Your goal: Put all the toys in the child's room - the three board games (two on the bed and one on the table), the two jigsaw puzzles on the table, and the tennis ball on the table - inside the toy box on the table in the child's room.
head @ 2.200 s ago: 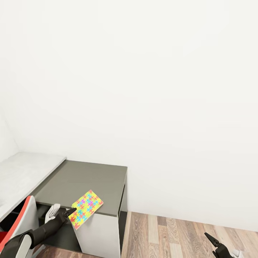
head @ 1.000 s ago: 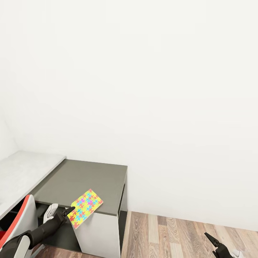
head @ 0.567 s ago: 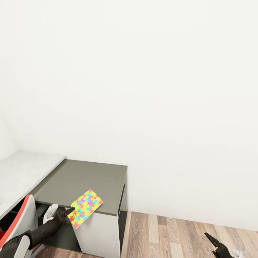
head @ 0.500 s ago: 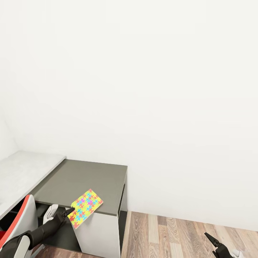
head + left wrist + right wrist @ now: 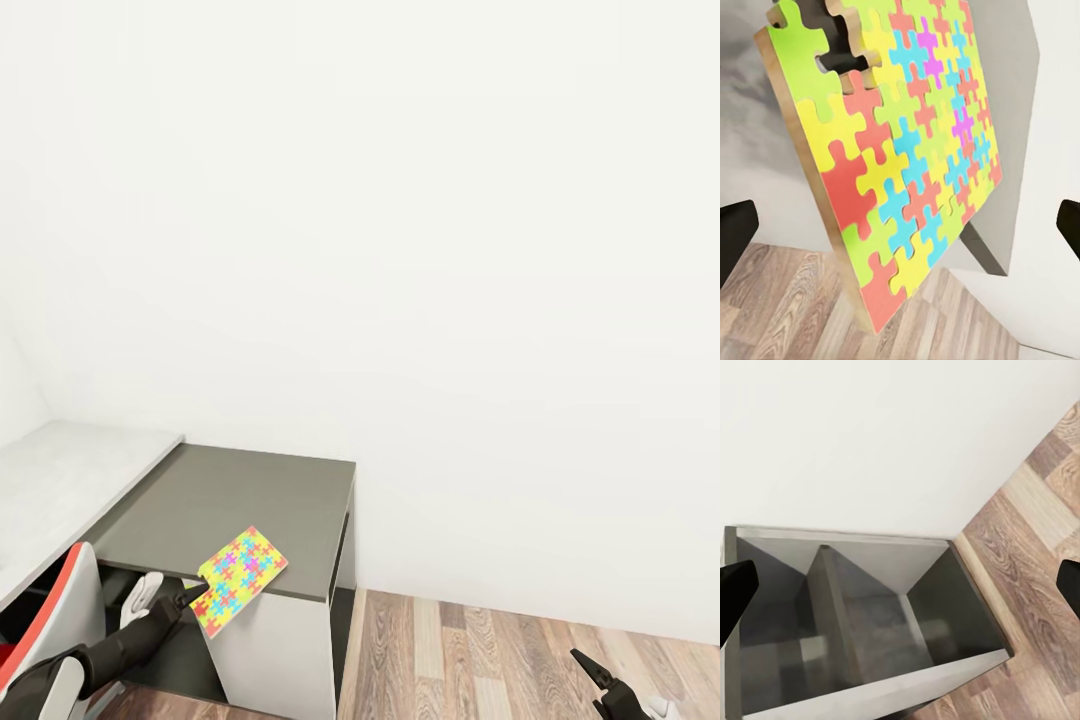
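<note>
A bright multicoloured jigsaw puzzle (image 5: 239,581) lies on the dark grey table (image 5: 250,495), with its near corner hanging over the front edge. My left gripper (image 5: 190,597) sits just below and in front of that overhanging corner, open. In the left wrist view the puzzle (image 5: 907,142) looms close, with a wooden backing edge and one piece gone near a corner; the left gripper (image 5: 900,225) has its fingertips spread wide at either side. My right gripper (image 5: 600,682) hangs low over the floor, open and holding nothing. The toy box, board games and tennis ball are out of view.
A light grey surface (image 5: 60,480) adjoins the table on the left. A red-and-white chair (image 5: 60,610) stands beside my left arm. Wooden floor (image 5: 500,650) stretches to the right, a white wall behind. The table's open shelf compartments (image 5: 862,622) show in the right wrist view.
My left gripper has eased slightly down and back from the puzzle's overhanging corner. The puzzle and my right arm have stayed where they were.
</note>
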Robot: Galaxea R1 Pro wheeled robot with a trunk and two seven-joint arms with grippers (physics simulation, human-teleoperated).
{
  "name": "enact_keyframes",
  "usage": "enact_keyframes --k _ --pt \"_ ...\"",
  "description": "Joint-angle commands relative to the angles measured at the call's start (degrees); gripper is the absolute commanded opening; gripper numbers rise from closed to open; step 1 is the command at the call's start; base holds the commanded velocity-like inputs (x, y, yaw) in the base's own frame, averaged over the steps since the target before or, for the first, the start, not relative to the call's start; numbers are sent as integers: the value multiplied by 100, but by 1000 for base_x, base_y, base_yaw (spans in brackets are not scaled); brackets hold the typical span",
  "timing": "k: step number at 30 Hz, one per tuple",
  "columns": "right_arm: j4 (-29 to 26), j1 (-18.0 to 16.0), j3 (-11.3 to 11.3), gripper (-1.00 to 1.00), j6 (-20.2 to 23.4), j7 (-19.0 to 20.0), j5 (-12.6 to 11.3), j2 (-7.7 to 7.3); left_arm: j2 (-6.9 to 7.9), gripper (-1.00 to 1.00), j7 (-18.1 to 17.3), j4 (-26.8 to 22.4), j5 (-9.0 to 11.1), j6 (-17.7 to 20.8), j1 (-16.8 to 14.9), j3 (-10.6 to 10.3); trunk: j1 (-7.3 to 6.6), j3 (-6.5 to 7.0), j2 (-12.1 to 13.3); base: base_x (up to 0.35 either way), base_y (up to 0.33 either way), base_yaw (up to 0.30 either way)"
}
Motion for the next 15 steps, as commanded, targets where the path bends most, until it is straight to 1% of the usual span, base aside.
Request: enact_keyframes --k 1,3,12,15 --pt "3 -4 -16 100 51 11 -42 1 -2 100 -12 1 12 35 -5 15 23 -26 -46 0 0 0" --pt "3 -5 -18 100 51 11 -41 1 -3 100 -10 1 12 35 -5 15 67 -62 -127 0 0 0" --pt "3 -4 -22 100 51 11 -40 1 -3 100 -8 1 12 36 -5 15 67 -62 -127 0 0 0" --pt "3 -4 -21 100 50 11 -39 1 -4 100 -8 1 12 35 -5 15 133 -115 -247 0 0 0"
